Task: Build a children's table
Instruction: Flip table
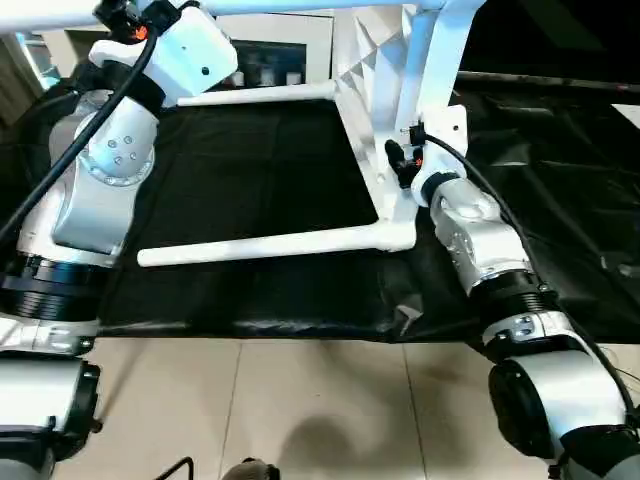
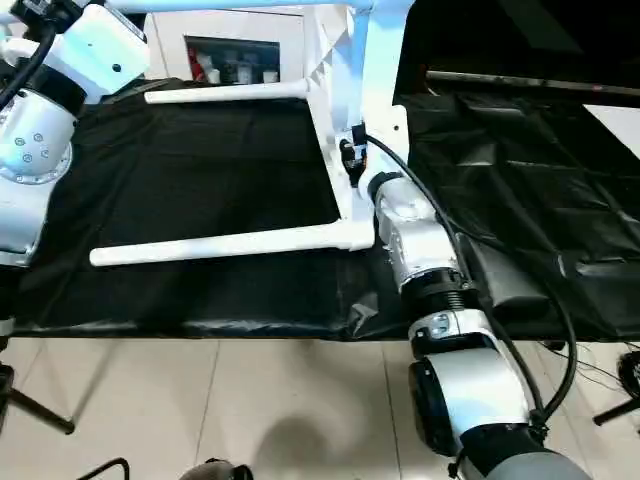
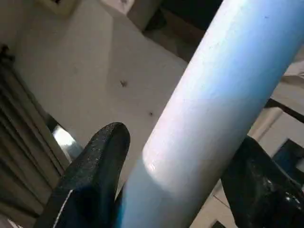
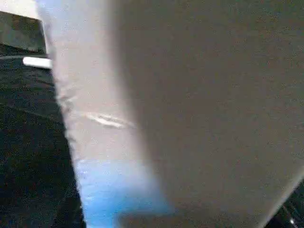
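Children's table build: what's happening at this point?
The tabletop stands on its edge on the black sheet, with legs screwed in and sticking out sideways; two of them run level over the sheet. A third leg passes between the left gripper's fingers up high. The right gripper is at the tabletop's edge, steadying it.

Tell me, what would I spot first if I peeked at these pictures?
The white table standing on its edge on the black sheet, with two long legs poking out sideways toward the robot's left. Up top, the left gripper's black fingers sit on either side of another white leg.
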